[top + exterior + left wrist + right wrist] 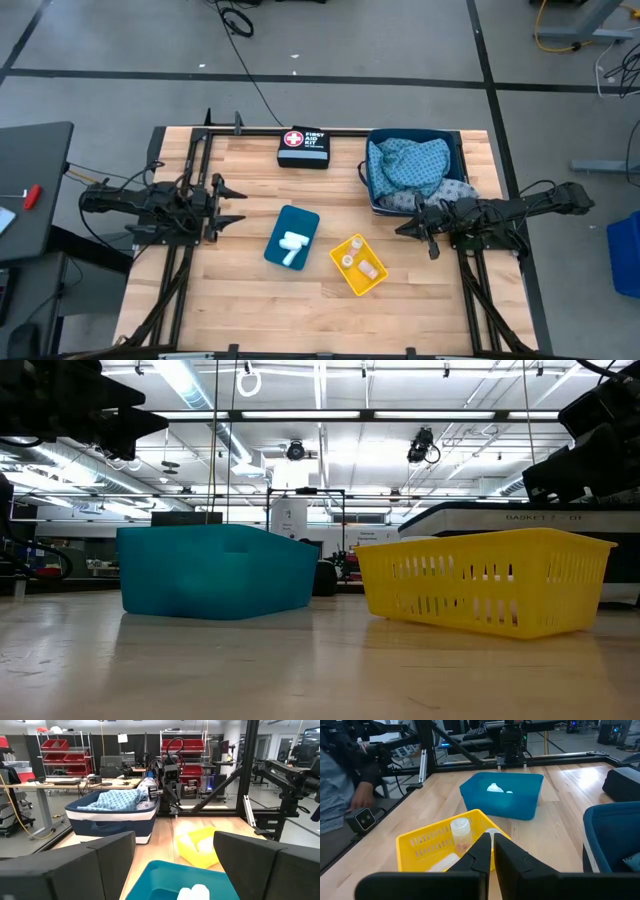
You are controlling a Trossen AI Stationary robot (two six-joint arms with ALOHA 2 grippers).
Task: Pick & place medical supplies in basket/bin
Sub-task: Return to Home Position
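White rolls (292,246) lie in a teal bin (292,237) at mid table and show in the left wrist view (195,892). Pale vials (358,264) sit in a yellow basket (359,266); one vial (460,832) stands upright. Light-blue patterned cloths (408,162) are heaped in a navy bin (372,185) at the far right. My left gripper (238,206) hangs open left of the teal bin (174,840). My right gripper (402,228) is shut, right of the yellow basket and near the navy bin's front (492,840).
A black first aid pouch (303,147) lies at the far edge, left of the navy bin. A person's sleeve (340,780) shows beyond the table in the right wrist view. Bare wood lies along the near edge (300,320). In the low view, the teal bin (215,570) and yellow basket (485,580) stand side by side.
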